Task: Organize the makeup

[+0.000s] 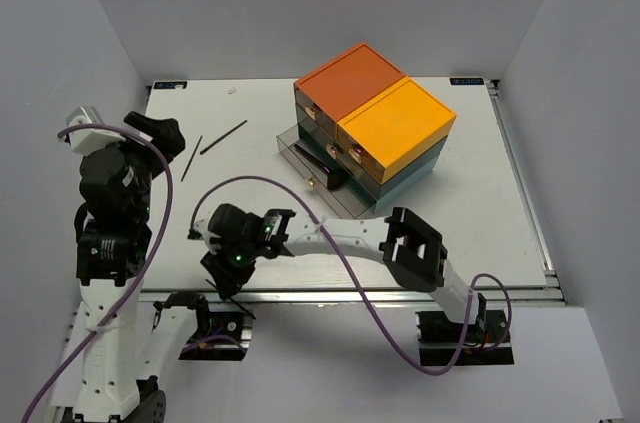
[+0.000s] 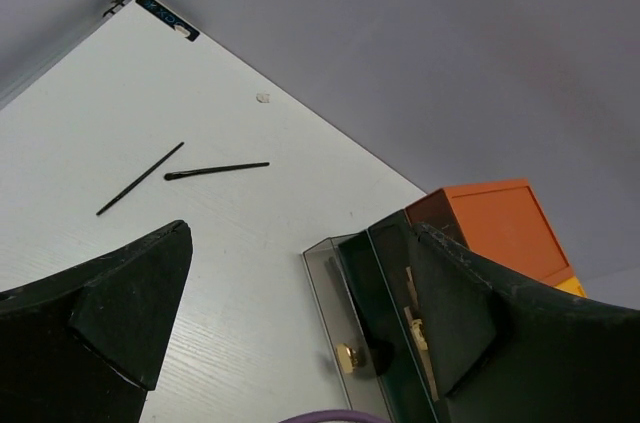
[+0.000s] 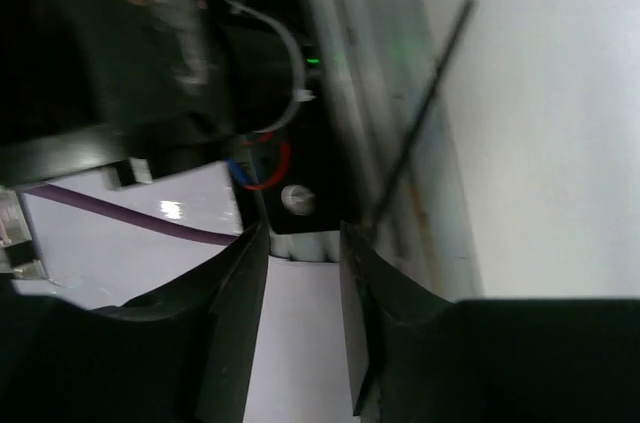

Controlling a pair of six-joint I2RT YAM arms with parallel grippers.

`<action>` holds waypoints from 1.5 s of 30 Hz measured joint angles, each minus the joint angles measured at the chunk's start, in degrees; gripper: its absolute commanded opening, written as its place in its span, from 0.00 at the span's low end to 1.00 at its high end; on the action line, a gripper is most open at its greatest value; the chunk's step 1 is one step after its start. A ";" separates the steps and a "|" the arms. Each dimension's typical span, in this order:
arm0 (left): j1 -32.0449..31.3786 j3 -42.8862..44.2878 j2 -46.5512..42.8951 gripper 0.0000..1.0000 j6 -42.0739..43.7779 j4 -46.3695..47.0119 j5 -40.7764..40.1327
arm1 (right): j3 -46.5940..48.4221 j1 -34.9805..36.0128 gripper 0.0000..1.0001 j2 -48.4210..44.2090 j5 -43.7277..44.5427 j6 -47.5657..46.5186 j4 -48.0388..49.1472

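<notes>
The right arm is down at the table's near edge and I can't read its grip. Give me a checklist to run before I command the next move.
1. Left jaws open and empty: ok.
2. Right jaws closed on the edge stick: not ok. Its end meets one fingertip, but the gap looks bare.
3. Clear bottom drawer pulled out: ok.
4. First loose stick and second loose stick lying flat on the table, touched by neither arm: ok.
5. All makeup stowed: not ok.
</notes>
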 measured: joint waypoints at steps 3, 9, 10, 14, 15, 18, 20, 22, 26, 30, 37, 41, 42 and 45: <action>0.00 0.07 -0.79 0.98 0.46 -1.86 -0.92 | 1.25 2.56 0.43 0.22 1.49 3.56 -0.39; 0.00 0.07 -1.14 0.98 0.96 -4.37 -1.16 | 2.67 3.21 0.53 3.19 3.74 7.52 -1.03; 0.00 0.04 -1.31 0.98 1.01 -4.63 -1.16 | 2.99 3.17 0.53 4.00 4.48 7.63 -1.31; 0.00 0.04 -2.16 0.98 1.31 -4.98 -1.18 | 3.54 2.99 0.52 6.23 7.23 7.63 -2.10; 0.00 0.04 -2.34 0.98 1.38 -4.98 -1.18 | 3.58 2.99 0.52 6.51 7.65 7.61 -2.27; 0.00 -0.02 -2.43 0.98 1.42 -4.90 -1.16 | 3.65 2.99 0.51 6.97 8.28 7.58 -2.38; 0.00 -0.39 -2.43 0.98 1.42 -4.87 -1.16 | 3.69 2.99 0.50 7.10 8.41 7.58 -2.36; 0.00 -0.76 -2.40 0.98 1.40 -4.92 -1.16 | 4.07 2.99 0.49 7.56 8.41 7.58 -2.36; 0.00 -1.14 -2.38 0.98 1.40 -4.92 -1.14 | 4.52 2.99 0.49 8.83 8.44 7.61 -2.32; 0.00 -1.46 -2.43 0.98 1.40 -4.87 -1.09 | 4.52 3.02 0.48 10.08 8.61 7.63 -2.34; 0.00 -1.60 -2.64 0.98 1.40 -4.94 -0.94 | 5.44 3.04 0.45 12.57 9.22 7.85 -2.10; 0.00 -1.62 -3.17 0.98 1.42 -5.40 -0.94 | 6.16 3.26 0.34 13.22 9.60 7.80 -2.03; 0.00 -1.62 -3.32 0.98 1.42 -5.55 -0.94 | 6.23 3.30 0.23 13.31 9.64 7.74 -1.97; 0.00 -1.62 -3.85 0.98 1.42 -6.16 -0.96 | 6.23 3.43 0.00 13.49 9.64 7.43 -2.01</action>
